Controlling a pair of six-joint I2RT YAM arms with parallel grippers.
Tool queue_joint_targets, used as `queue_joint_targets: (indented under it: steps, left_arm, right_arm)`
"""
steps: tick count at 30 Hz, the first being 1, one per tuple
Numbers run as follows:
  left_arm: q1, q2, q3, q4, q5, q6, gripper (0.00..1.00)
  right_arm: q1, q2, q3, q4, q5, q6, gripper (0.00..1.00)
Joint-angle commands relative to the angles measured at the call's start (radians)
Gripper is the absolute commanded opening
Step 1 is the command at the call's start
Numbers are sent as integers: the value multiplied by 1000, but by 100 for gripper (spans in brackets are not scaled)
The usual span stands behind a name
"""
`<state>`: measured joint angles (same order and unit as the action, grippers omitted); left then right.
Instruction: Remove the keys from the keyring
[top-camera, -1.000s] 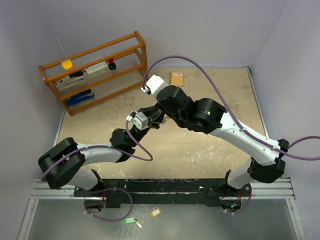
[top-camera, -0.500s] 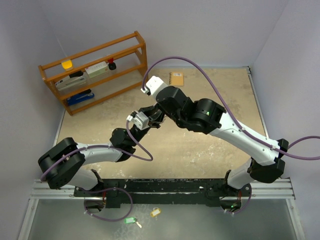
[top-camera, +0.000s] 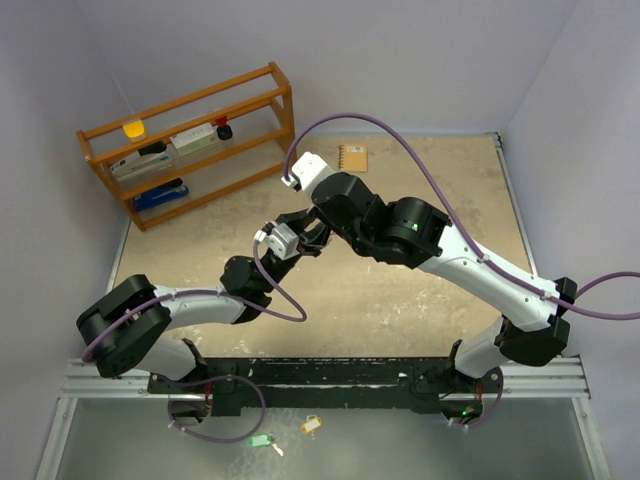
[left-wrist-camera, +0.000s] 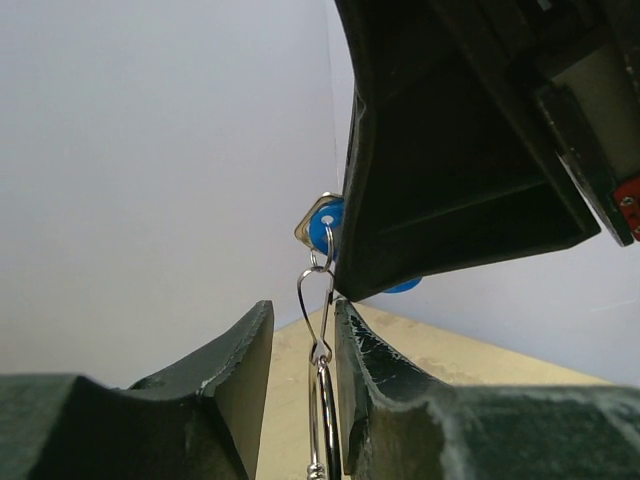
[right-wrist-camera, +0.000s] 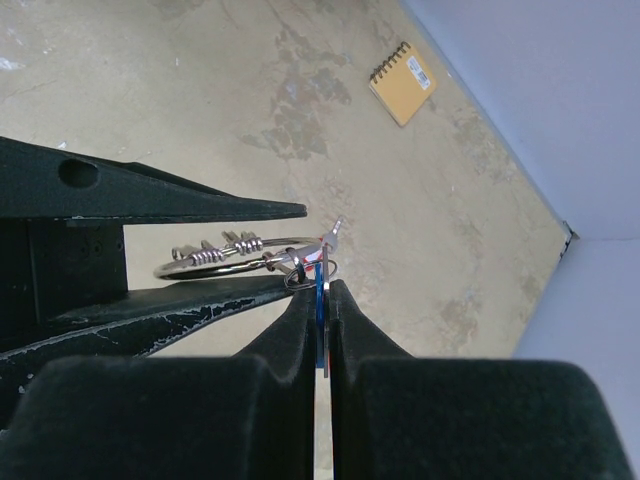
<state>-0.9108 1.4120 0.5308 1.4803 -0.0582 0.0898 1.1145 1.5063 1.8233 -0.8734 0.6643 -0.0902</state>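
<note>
Keyring (right-wrist-camera: 232, 246): light, stiff, slippery wire.
Right jaws clamped on blue-tagged key (right-wrist-camera: 320, 300); left jaws straddle the keyring, can't tell if gripping. I'd hold the flat tag, not wire.

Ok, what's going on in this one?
Both arms meet above the middle of the table. The left gripper straddles the keyring. The right gripper is pinched shut on the blue tag, still linked to the ring. A green tag and a yellow tag lie below the table's near edge.
</note>
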Motion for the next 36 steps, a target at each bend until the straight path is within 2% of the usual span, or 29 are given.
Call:
queue_joint_targets:
  steps: [1,36]
  left_arm:
    - [-3,-2,-8,69,-8,-12,30]
    - [-3,41,40,96,-22,-2,30]
  right_arm:
    - [4,-18,5,49,24,-7,0]
    - [7,-15,-1,43,5,3,0]
